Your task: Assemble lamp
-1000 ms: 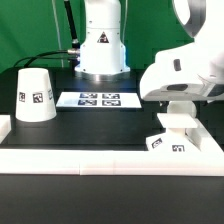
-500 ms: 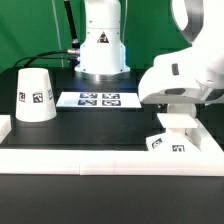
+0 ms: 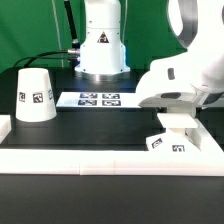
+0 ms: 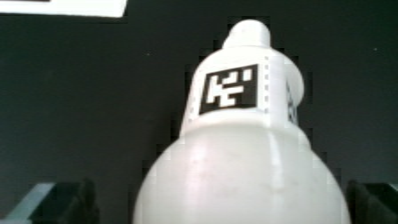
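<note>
The lamp bulb [image 4: 240, 150] lies on the black table, white with a square tag on its neck, its stem end pointing away from the wrist camera. My gripper [image 4: 214, 200] straddles the bulb's round end. A dark finger [image 4: 63, 200] stands off each side with a gap, so the gripper is open. In the exterior view the gripper [image 3: 178, 114] hangs at the right, just above the blocky lamp base [image 3: 166, 143], and hides most of the bulb. The cone shade [image 3: 36, 95] stands far left.
The marker board [image 3: 99, 100] lies flat at the back middle, in front of the robot's white pedestal [image 3: 102, 45]. A white raised rim [image 3: 110, 160] runs along the table's front and sides.
The arm's hand has shifted slightly toward the exterior view's left. The shade, base and marker board have not moved.
</note>
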`<state>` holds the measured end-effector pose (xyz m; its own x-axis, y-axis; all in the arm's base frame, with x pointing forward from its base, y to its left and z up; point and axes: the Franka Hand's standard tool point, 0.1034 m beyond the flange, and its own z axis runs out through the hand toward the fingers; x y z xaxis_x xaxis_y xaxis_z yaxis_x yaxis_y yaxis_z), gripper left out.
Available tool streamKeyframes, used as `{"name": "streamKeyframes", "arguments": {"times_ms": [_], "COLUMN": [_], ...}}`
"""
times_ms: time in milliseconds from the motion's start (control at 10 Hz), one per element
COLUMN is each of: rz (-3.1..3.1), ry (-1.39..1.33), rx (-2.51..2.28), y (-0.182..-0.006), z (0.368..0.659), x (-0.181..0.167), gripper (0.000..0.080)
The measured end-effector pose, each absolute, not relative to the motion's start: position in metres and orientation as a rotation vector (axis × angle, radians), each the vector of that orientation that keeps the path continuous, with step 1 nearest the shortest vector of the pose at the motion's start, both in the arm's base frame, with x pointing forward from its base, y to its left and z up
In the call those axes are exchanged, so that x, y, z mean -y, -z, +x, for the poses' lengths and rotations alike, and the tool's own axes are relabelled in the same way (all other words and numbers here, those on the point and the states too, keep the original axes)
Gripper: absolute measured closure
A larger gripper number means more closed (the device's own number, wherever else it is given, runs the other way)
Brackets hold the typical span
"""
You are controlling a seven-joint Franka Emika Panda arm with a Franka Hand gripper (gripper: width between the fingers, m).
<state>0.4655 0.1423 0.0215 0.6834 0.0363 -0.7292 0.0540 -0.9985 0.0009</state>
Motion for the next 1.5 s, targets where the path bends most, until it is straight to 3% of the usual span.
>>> {"name": "streamKeyframes", "arguments": {"times_ms": [400, 500, 600, 1100, 1300, 1500], "rz": [2.851, 2.841, 2.84, 2.842, 2.864, 2.88], "ry": [1.25, 1.254, 1.255, 1.255, 1.256, 1.269], "rx": [-0.066, -0.049, -0.048, -0.047, -0.114, -0.147], "y": [-0.012, -0.01, -0.01, -0.01, -0.019, -0.04], "z": [0.456, 0.455, 0.454, 0.455, 0.46, 0.466], "x": [-0.14, -0.141, -0.141, -0.14, -0.134, -0.127], "gripper": [0.0101, 0.0136, 0.0226, 0.0225, 0.0225, 0.0223]}}
